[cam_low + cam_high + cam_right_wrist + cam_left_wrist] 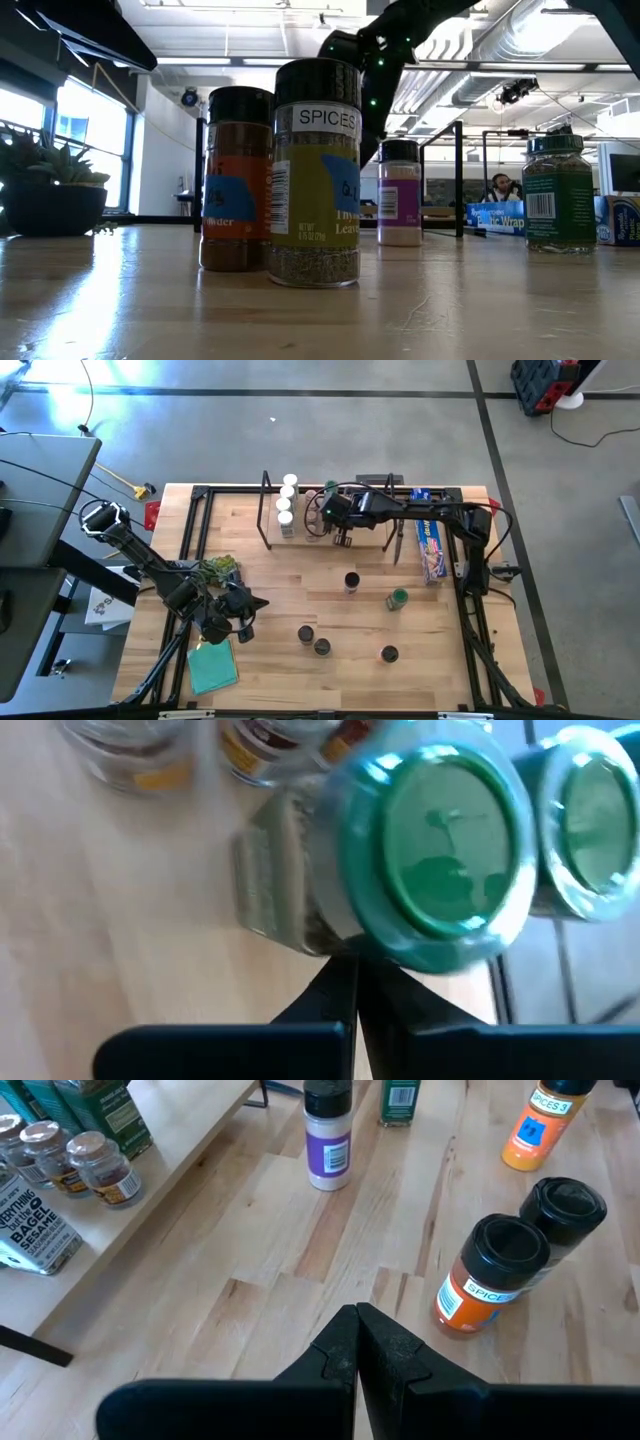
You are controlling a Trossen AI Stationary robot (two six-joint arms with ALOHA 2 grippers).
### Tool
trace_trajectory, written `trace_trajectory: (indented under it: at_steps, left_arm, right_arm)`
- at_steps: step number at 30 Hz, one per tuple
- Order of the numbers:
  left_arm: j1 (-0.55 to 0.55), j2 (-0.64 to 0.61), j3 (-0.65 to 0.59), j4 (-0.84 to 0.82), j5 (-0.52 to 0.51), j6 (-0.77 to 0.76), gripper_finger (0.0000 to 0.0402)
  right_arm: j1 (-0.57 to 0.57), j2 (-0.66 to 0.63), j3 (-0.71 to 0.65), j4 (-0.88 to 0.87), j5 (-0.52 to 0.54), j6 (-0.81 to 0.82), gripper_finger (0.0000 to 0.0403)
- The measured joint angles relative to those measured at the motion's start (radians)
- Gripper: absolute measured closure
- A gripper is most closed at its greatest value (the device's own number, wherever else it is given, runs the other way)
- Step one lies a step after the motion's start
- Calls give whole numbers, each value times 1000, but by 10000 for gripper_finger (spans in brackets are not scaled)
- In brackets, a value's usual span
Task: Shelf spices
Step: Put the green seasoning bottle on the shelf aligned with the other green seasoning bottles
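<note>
Pincer of the right arm (341, 540) hangs at the front edge of the shelf (330, 532), its two dark tapered fingers (345, 995) pressed flat together with nothing between them. Just beyond the fingertips a clear jar with a glossy round green lid (440, 850) stands upright, and a second green-lidded jar (590, 825) sits right beside it.

That shelf is a low pale-wood rack with thin black metal uprights, standing at the far side of the tabletop (290, 585). A row of white-lidded jars (287, 502) stands at its left end.

Five cylindrical jars are still scattered on the grained plank surface: a black-lidded one with a white body and purple label (351, 582), a green-lidded one (398, 598), a close pair with black lids (312, 639), and another black-lidded one (389, 653). A long blue box (430, 540) lies near the right end of the shelf.

Left pincer (232, 622) hangs well above the table near the front left, its matte black fingers (340, 1350) closed on each other and empty, beside a teal square cloth (212, 666).
</note>
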Motion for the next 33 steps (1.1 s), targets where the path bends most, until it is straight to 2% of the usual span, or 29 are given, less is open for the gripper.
trace_trajectory:
  at_steps: [5, 8, 10, 15, 17, 25, 33]
  left_arm:
    - [0, 0, 0, 0, 0, 1, 401]
    - [0, 0, 0, 0, 0, 1, 401]
    - [0, 0, 0, 0, 0, 1, 401]
    - [0, 0, 0, 0, -1, 1, 401]
    - [0, 0, 0, 0, -1, 1, 401]
    - [0, 0, 0, 0, -3, 1, 401]
    - [0, 0, 0, 0, -3, 1, 401]
  right_arm:
    - [16, 0, 14, -65, 116, 11, 401]
    - [37, 0, 45, -134, 141, 16, 401]
    - [54, 0, 70, -189, 114, 27, 401]
    - [95, -2, 89, -239, -153, -2, 401]
    - [110, -2, 78, -205, -204, -7, 401]
    - [100, 1, 2, -5, -131, -13, 401]
    - [61, 1, -5, 42, -86, -8, 401]
